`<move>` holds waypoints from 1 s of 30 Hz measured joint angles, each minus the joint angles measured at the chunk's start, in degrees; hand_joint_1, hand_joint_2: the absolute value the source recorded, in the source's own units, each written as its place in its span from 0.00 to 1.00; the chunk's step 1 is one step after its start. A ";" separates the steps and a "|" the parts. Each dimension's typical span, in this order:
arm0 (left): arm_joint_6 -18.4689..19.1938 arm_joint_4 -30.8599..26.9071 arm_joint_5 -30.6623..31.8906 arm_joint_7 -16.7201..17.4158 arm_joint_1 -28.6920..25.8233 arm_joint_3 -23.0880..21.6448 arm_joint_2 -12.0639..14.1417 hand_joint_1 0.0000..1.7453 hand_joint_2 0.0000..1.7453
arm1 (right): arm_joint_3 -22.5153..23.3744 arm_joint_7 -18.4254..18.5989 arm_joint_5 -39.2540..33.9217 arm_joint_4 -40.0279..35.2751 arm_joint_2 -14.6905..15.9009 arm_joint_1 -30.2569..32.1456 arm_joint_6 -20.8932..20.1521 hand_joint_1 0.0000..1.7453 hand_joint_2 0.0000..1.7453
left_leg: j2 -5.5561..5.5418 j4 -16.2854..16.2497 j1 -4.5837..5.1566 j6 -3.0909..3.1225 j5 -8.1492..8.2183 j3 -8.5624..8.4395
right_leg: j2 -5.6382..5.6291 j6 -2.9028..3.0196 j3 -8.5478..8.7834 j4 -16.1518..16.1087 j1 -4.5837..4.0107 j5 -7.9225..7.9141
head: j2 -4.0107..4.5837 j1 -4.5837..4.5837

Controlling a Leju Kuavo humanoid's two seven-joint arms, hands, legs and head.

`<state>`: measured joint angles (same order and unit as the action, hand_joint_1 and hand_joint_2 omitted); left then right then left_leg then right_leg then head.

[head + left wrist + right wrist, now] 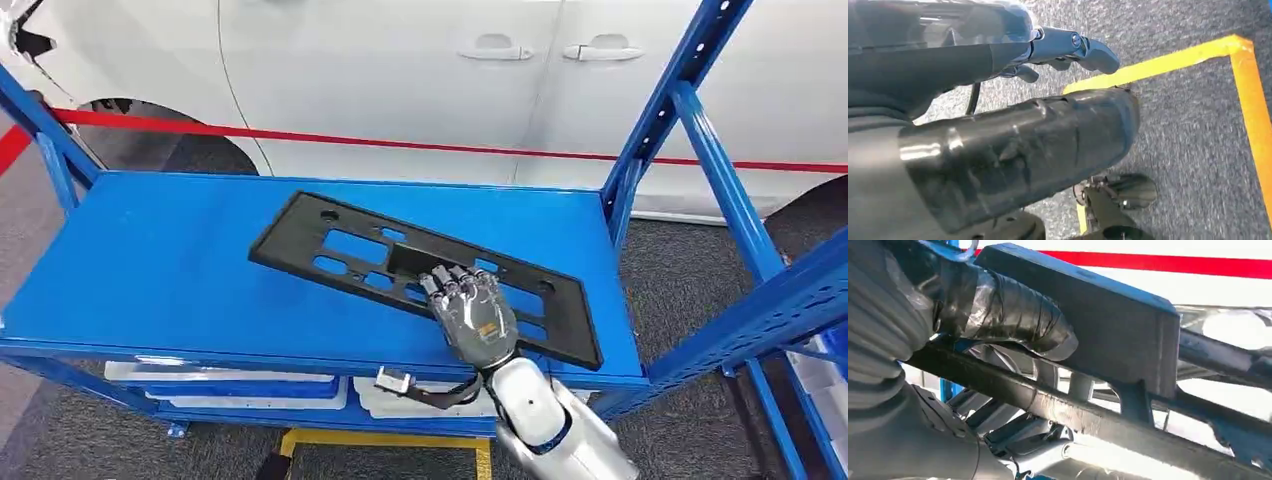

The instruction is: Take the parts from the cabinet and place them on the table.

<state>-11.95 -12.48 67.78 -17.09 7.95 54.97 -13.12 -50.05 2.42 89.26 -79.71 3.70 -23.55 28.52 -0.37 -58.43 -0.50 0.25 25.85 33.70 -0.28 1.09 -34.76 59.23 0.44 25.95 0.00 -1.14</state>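
**Black panel on the blue shelf, right hand on its near edge**

Behind the blue shelf [150, 270] stands a white car [400, 80], with a red tape line [300, 135] stretched along its side. In the head view, a flat black panel [340, 250] with rectangular cut-outs lies slantwise on the shelf, toward its right half. The right hand [470, 315] rests on the panel's near right part, fingers laid forward over the plastic; whether they grip it cannot be told from here. White trays [230, 378] sit on the level below the shelf.

Left wrist view: the left hand [1063, 55] hangs above grey carpet [1188, 150] crossed by a yellow floor line [1248, 105], fingers stretched out, only slightly bent, and holding nothing.

Right wrist view: the thumb [1008, 315] presses against a raised block of the panel [1108, 330], whose bars run beneath it. The hand appears to grip the panel.
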 joint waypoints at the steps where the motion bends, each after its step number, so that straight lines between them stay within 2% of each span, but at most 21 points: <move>1: -0.05 0.00 0.00 0.11 0.02 -0.02 0.02 0.00 0.00 | -0.38 0.45 0.22 -0.18 -0.42 0.08 -0.04 1.00 1.00 | 0.03 -0.47 -0.31 -0.28 0.54 0.26 | 0.15 0.43 0.32 -0.35 0.27 -0.23 | 0.00 0.00; 3: -0.13 0.00 0.00 0.22 0.11 -0.02 0.00 0.00 0.00 | -1.47 1.47 0.61 -0.61 -1.21 -0.31 -0.17 1.00 1.00 | 0.07 -5.66 -0.23 -0.70 3.90 2.61 | 0.30 1.07 0.34 -0.42 0.16 -0.22 | 0.00 0.04; 5: -0.11 0.02 0.00 0.31 0.07 -0.02 0.00 0.00 0.00 | -2.52 1.95 0.61 -0.81 -1.20 -0.95 -0.55 1.00 1.00 | 0.07 -14.51 -0.26 -0.97 7.54 6.87 | 0.36 1.24 0.32 -0.39 -0.04 -0.15 | 0.00 0.02; 6: -0.11 0.02 -0.02 0.31 -0.04 -0.02 0.00 0.00 0.00 | -3.49 2.28 0.61 -0.88 -1.16 -1.26 -1.07 1.00 1.00 | 0.07 -16.90 -0.32 -1.02 7.81 8.09 | 0.33 1.26 0.30 -0.31 -0.08 -0.14 | 0.00 0.04; 7: -0.11 0.02 -0.02 0.31 -0.14 -0.02 0.00 0.00 0.00 | -4.05 2.46 0.61 -0.94 -1.16 -1.57 -1.44 1.00 1.00 | 0.08 -16.36 -0.33 -1.03 6.56 7.83 | 0.25 1.27 0.34 -0.26 -0.09 -0.13 | 0.00 0.02; 8: -0.11 0.02 -0.06 0.31 -0.13 -0.02 0.00 0.00 0.00 | -4.85 2.50 0.61 -1.12 -1.14 -1.85 -1.77 1.00 1.00 | 0.08 -13.48 -0.33 -0.96 4.50 6.42 | 0.18 1.25 0.36 -0.15 -0.08 -0.11 | 0.00 0.04; 10: -0.11 0.02 -0.18 0.29 0.08 -0.02 0.00 0.00 0.00 | -5.64 2.81 0.61 -1.66 -1.14 -2.57 -2.29 1.00 1.00 | 0.11 -3.48 -0.36 -0.63 -0.28 1.52 | 0.12 0.98 0.39 0.16 -0.08 0.07 | 0.00 0.04; 11: -0.11 0.02 -0.18 0.29 0.18 -0.02 0.00 0.00 0.00 | -5.88 3.13 0.61 -1.84 -1.14 -2.91 -2.29 1.00 1.00 | 0.09 -1.02 -0.22 -0.42 0.47 0.28 | 0.15 0.65 0.23 0.39 -0.43 0.26 | 0.00 0.02; 15: 0.59 0.02 -0.35 -0.28 -0.13 -0.04 0.00 0.00 0.00 | -6.93 5.10 0.61 -2.89 -1.14 -4.23 -2.53 1.00 1.00 | -0.01 -0.57 0.00 0.68 -0.01 0.48 | 0.16 -0.44 0.07 0.25 -0.55 0.02 | 0.00 0.02; 16: 0.91 0.02 -0.35 -0.70 -0.12 -0.04 -0.02 0.00 0.00 | -7.24 5.90 0.61 -3.28 -1.14 -4.72 -2.82 1.00 1.00 | 0.14 -0.01 -0.48 1.21 -0.38 0.27 | 0.15 -0.72 -0.35 0.86 -0.33 0.53 | 0.00 0.02; 17: 1.51 0.02 -0.35 -1.25 -0.11 -0.07 -0.02 0.00 0.00 | -7.72 6.98 0.61 -3.78 -1.05 -5.44 -3.50 1.00 1.00 | 0.12 0.02 -0.46 1.40 -0.44 0.27 | 0.20 -1.03 -0.98 2.46 -0.33 1.89 | 0.00 -0.07; 19: 2.47 0.02 -0.37 -2.10 -0.10 -0.17 -0.11 0.00 0.00 | -9.30 9.02 0.61 -4.53 -0.53 -7.46 -5.23 1.00 1.00 | 0.23 0.01 -0.42 1.78 -0.44 0.38 | 0.22 -1.50 -4.65 10.52 -0.03 6.25 | 0.00 -0.07; 20: 2.67 0.02 -0.35 -2.23 -0.12 -0.26 -0.15 0.00 0.00 | -10.17 9.69 0.61 -4.77 -0.11 -8.29 -6.12 1.00 1.00 | 0.25 0.00 -0.42 1.79 -0.43 0.39 | 0.23 -1.64 -6.52 14.54 0.00 7.72 | 0.00 -0.02; 21: 2.84 0.02 -0.35 -2.32 -0.12 -0.37 -0.15 0.00 0.00 | -11.24 10.04 0.61 -5.01 0.35 -9.04 -7.26 1.00 1.00 | 0.24 -0.04 -0.42 1.80 -0.42 0.39 | 0.23 -1.73 -7.82 17.20 0.00 8.14 | 0.00 -0.07; 22: 2.99 0.02 -0.35 -2.36 -0.12 -0.44 -0.15 0.00 0.00 | -12.28 10.17 0.61 -5.09 0.72 -9.74 -8.54 1.00 1.00 | 0.20 -0.06 -0.42 1.79 -0.41 0.35 | 0.23 -1.71 -7.82 16.99 0.01 7.18 | 0.00 -0.06; 24: 3.23 0.02 -0.39 -2.56 -0.09 -0.66 -0.20 0.00 0.00 | -13.60 9.88 0.61 -5.14 1.00 -11.11 -10.25 1.00 1.00 | 0.07 -0.11 -0.41 1.70 -0.34 0.25 | 0.23 -1.26 -4.41 9.57 -0.05 2.51 | 0.00 -0.07; 25: 3.36 0.02 -0.46 -2.64 -0.08 -0.83 -0.28 0.00 1.00 | -13.97 9.62 0.61 -5.29 1.07 -11.91 -10.64 1.00 1.00 | 0.04 -0.15 -0.40 1.56 -0.25 0.15 | 0.23 -0.80 -1.48 3.46 -0.16 -0.35 | 0.00 -0.04; 26: 3.47 0.02 -0.50 -2.69 -0.11 -0.87 -0.33 0.00 1.00 | -14.23 9.60 0.61 -5.40 1.18 -12.45 -10.71 1.00 1.00 | 0.05 -0.15 -0.40 1.43 -0.20 0.23 | 0.22 -0.44 -0.28 0.83 -0.34 0.02 | 0.00 -0.09; 27: 3.56 0.04 -0.52 -2.84 -0.08 -0.90 -0.46 0.00 1.00 | -14.47 9.60 0.61 -5.58 1.22 -12.93 -10.69 1.00 1.00 | 0.02 -0.39 -0.07 1.12 -0.20 0.46 | 0.21 -0.36 -0.10 -0.07 -0.69 0.00 | 0.00 -0.02; 29: 3.85 0.04 -0.59 -3.23 -0.13 -0.90 -0.46 0.00 1.00 | -14.71 9.80 0.61 -5.64 1.37 -13.29 -10.69 1.00 1.00 | 0.04 -0.09 -0.19 0.59 -0.38 0.49 | 0.11 -0.23 -0.12 0.17 -0.81 -0.01 | 0.00 -0.04; 30: 4.02 0.04 -0.61 -3.52 -0.18 -0.92 -0.48 0.00 1.00 | -14.80 9.97 0.61 -5.73 1.51 -13.29 -10.64 1.00 1.00 | 0.03 0.13 -0.17 0.25 -0.45 0.34 | 0.07 0.10 -0.11 0.01 -0.82 -0.10 | 0.00 -0.02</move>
<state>-7.93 -12.44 67.17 -20.61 7.76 54.05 -13.60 -64.85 12.39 89.88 -85.44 5.20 -36.84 17.88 -0.34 -58.30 -0.67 0.50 25.40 34.04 -0.21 1.18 -34.87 59.24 -0.38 25.84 0.00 -1.16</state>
